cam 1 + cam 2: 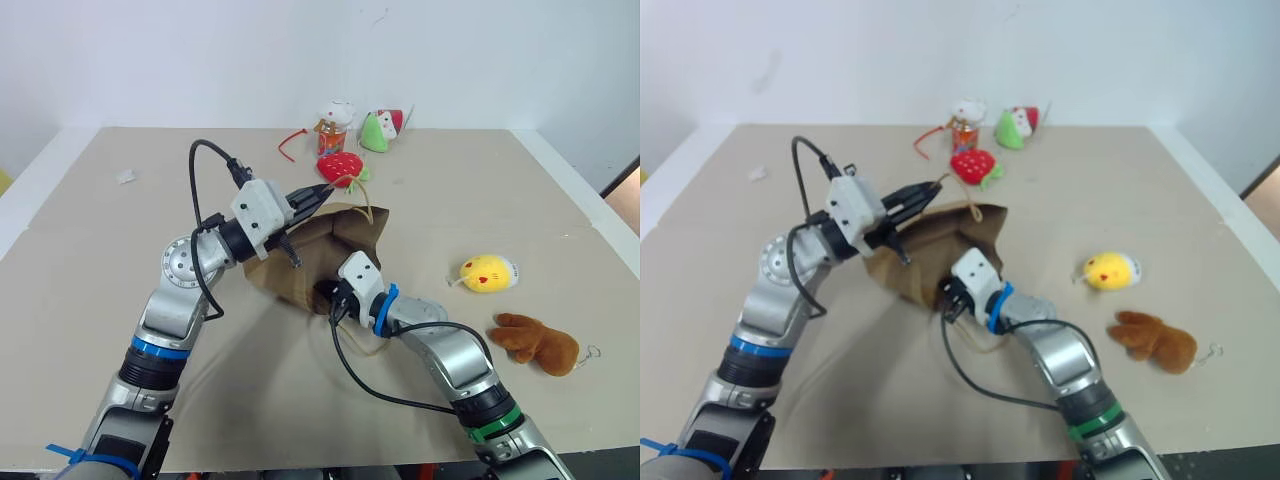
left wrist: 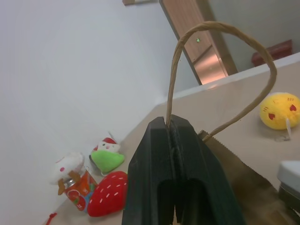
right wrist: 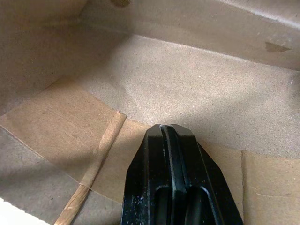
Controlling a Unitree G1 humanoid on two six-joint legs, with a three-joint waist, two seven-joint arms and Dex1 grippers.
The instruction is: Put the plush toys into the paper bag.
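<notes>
1. The bag (image 1: 310, 255) lies on its side mid-table (image 1: 100, 260), mouth toward the robot; one cord handle (image 2: 220, 70) loops up from its upper edge.
2. The left gripper (image 2: 171, 123) is clamped on that handle, lifting the bag's top edge.
3. The right gripper (image 3: 167, 127) reaches into the bag's mouth, fingers pressed together with nothing between them; brown paper surrounds it.
4. The yellow toy (image 1: 488, 272) rests on the table to the right of the bag, well apart; the brown toy (image 1: 535, 343) lies nearer the robot, just beside it.
5. A strawberry plush (image 1: 340, 166), a green plush (image 1: 378, 130) and a white figure (image 1: 334, 122) sit behind the bag near the far edge.
</notes>
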